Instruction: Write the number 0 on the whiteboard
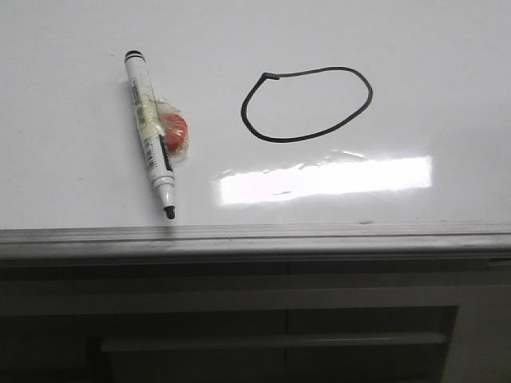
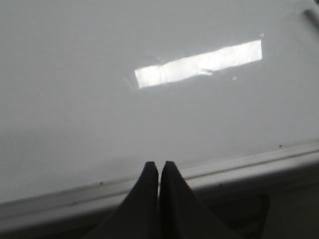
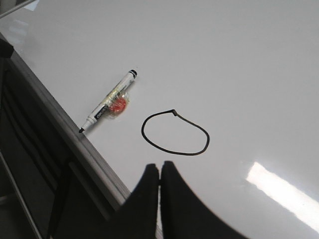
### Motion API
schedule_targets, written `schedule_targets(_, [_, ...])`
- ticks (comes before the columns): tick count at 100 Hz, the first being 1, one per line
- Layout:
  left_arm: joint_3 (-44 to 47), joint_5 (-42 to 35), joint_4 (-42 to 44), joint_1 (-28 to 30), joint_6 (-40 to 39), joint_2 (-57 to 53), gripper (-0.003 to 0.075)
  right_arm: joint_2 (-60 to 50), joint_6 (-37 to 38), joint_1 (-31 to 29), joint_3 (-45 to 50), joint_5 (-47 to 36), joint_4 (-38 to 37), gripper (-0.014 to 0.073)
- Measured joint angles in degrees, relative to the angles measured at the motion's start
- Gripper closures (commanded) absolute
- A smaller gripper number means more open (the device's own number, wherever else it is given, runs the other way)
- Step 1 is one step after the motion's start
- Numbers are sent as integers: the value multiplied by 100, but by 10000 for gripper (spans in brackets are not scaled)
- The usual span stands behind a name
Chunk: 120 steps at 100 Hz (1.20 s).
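marker (image 1: 152, 136) left of number 0 (image 1: 306, 104)

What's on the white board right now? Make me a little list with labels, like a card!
drawing: the number 0, a closed, lopsided black loop on the whiteboard
marker: lying flat left of the loop, uncapped, tip toward the board's near edge
on the marker: something small and orange-red taped to its side
left gripper: shut, holding nothing
right gripper: shut, holding nothing
glare: bright strip below the loop
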Motion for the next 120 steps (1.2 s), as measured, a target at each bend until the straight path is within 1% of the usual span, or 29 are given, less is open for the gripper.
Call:
schedule_targets(12, [203, 88, 0, 86, -505, 0, 740, 0, 0, 0, 0, 0, 0, 642])
schedule_targets(25, [247, -95, 0, 86, -1298, 0, 740, 0, 0, 0, 0, 0, 0, 642])
schedule_targets(34, [246, -146, 34, 86, -1500, 0, 740, 0, 0, 0, 0, 0, 0, 642])
schedule_targets(98, [246, -155, 56, 86, -1583, 0, 740, 0, 0, 0, 13, 0, 0, 642])
schedule_targets(105, [246, -155, 56, 86, -1583, 0, 740, 0, 0, 0, 73, -11, -14, 642])
schedule_targets(114, [246, -155, 56, 86, -1583, 0, 740, 0, 10, -13, 314, -11, -313, 642])
schedule_targets(120, [246, -155, 56, 86, -1583, 0, 740, 0, 59, -118, 575, -202, -399, 642])
